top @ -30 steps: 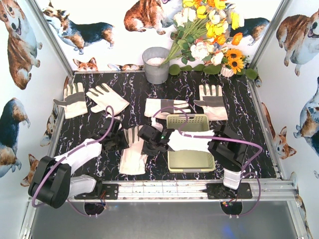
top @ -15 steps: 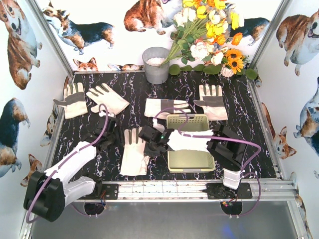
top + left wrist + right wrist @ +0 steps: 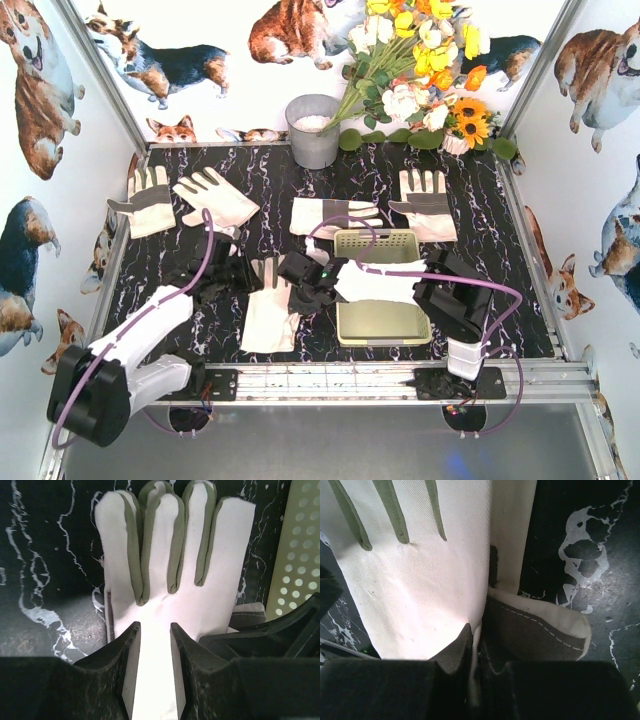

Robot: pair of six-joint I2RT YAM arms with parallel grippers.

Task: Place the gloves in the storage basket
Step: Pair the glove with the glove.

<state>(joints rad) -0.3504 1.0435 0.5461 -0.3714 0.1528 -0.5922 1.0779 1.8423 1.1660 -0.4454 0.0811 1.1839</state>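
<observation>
Right hand (image 3: 479, 630) tight on glove (image 3: 420, 580)

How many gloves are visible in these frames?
6 gloves. Far-left pair; pair behind the storage basket; one at the left gripper; one held by the right gripper over it. Arms may hide more.

Scanning for anything to read, and there's no lettering, number or logo legible in any view. The cream-white fabric gloves with grey patches (image 3: 428, 205) carry no visible print, and neither does the pale yellow-green slotted plastic basket (image 3: 385, 322) or the round grey metal bucket (image 3: 314, 135). The white wall panels (image 3: 40, 90) show corgi pictures only. The black table (image 3: 330, 180) shows white marble veining, not writing.
</observation>
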